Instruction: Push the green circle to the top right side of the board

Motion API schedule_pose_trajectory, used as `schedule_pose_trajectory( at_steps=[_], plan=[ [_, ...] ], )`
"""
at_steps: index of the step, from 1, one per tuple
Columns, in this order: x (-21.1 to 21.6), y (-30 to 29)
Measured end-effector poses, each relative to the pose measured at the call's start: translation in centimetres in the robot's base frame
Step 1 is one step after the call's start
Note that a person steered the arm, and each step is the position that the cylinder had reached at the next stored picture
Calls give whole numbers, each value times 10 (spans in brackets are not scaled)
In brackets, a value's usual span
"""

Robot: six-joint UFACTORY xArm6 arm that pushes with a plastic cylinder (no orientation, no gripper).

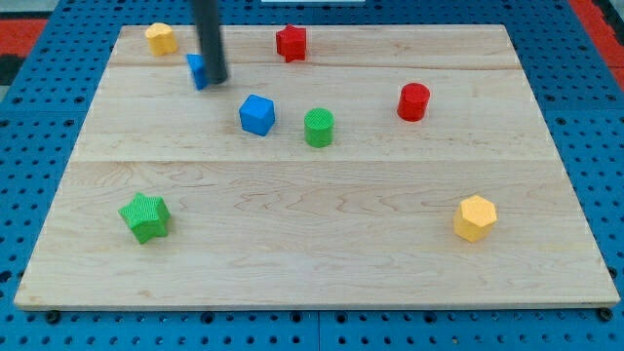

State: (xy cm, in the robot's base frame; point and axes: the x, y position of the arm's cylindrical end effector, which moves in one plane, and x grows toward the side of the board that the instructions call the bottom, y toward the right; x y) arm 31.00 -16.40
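Note:
The green circle [319,128], a short green cylinder, stands a little above the middle of the wooden board [322,234]. My tip [215,81] is at the view's upper left, far left of the green circle. It stands right in front of a small blue block [197,71], which it partly hides, so that block's shape cannot be made out. A blue cube [257,114] sits between my tip and the green circle.
A red cylinder [413,101] is right of the green circle. A red star [291,43] is at the top middle. A yellow block [161,39] is at the top left. A green star [145,216] is at the lower left. A yellow hexagon [476,217] is at the lower right.

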Motion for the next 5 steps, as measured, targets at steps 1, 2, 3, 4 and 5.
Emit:
schedule_pose_trajectory(
  at_steps=[1, 2, 3, 4, 5],
  plan=[
    [17, 37],
    [18, 135],
    [77, 163],
    [136, 136],
    [167, 144]
  ],
)
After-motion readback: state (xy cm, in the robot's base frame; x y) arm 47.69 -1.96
